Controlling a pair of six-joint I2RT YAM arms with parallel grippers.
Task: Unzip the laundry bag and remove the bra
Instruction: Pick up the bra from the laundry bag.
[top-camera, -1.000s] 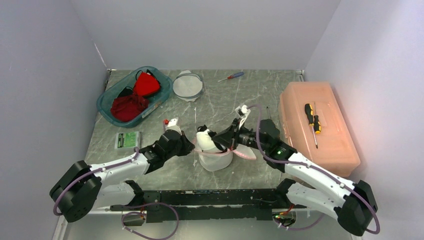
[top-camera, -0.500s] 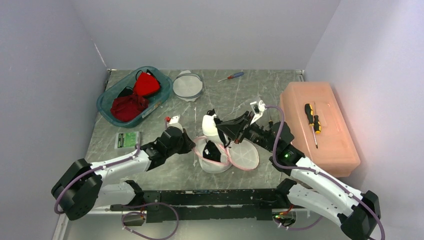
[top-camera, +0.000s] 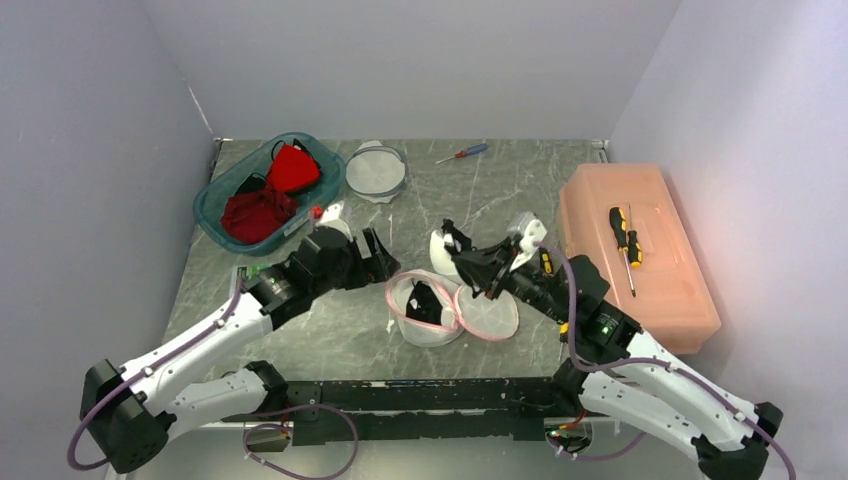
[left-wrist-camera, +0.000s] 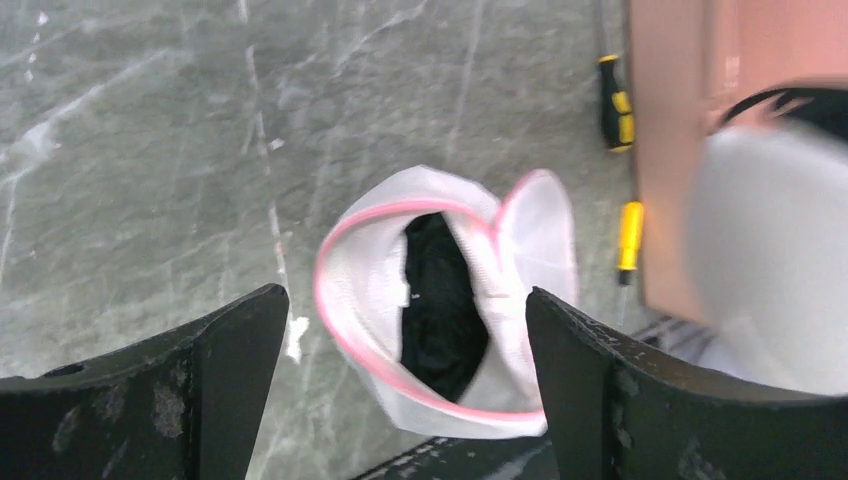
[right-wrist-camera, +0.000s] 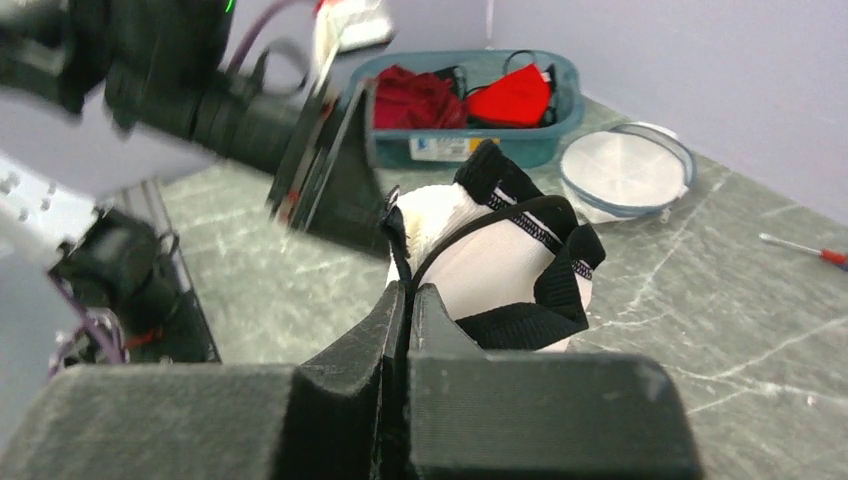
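The removal step is judged to be in hand: the white-and-black padded bra (right-wrist-camera: 480, 262) is held clear above the grey marbled tabletop (top-camera: 340, 335) by the right gripper (right-wrist-camera: 408, 298), whose fingers are pressed together on a black-edged seam of the garment. The round white mesh laundry bag with pink trim (left-wrist-camera: 355, 290) lies unzipped and gaping on the table, apart from the held bra and on the side nearer the arm bases. A dark piece of fabric (left-wrist-camera: 438, 300) is seen inside the bag; whether it is joined to the bra cannot be told. The left gripper (top-camera: 376, 256) is spread wide and hangs above the table beside the bag, touching nothing. The next move is thought to call for the bra to be carried away from the bag and set down on bare table, with the dark piece watched for snagging as it goes.
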